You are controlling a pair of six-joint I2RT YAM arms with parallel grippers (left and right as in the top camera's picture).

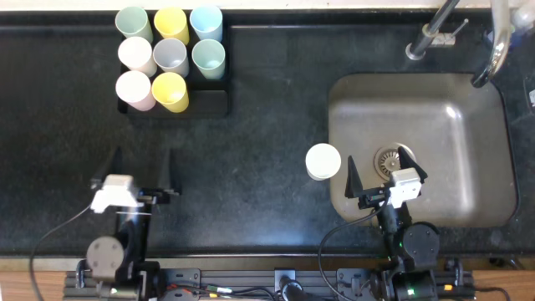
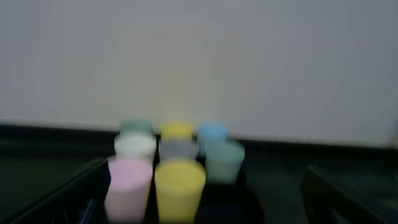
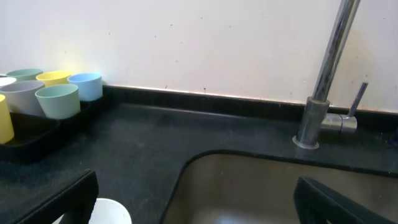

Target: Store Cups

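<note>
A black tray (image 1: 214, 102) at the counter's back left holds several upright pastel cups, among them a pink cup (image 1: 135, 89) and a yellow cup (image 1: 170, 91) in its front row; the front right slot is bare. The same tray of cups (image 2: 179, 186) faces my left wrist view. A lone white cup (image 1: 323, 161) stands on the counter just left of the sink, and its rim (image 3: 111, 212) shows beside my right gripper's finger. My left gripper (image 1: 143, 163) is open in front of the tray, holding nothing. My right gripper (image 1: 380, 167) is open over the sink's left part, also holding nothing.
A steel sink (image 1: 468, 92) takes up the right side, with a drain (image 1: 389, 159) and a faucet (image 1: 435, 33) at the back, also seen as the faucet (image 3: 323, 81). Dark counter (image 1: 267, 100) lies between tray and sink. A wall backs the counter.
</note>
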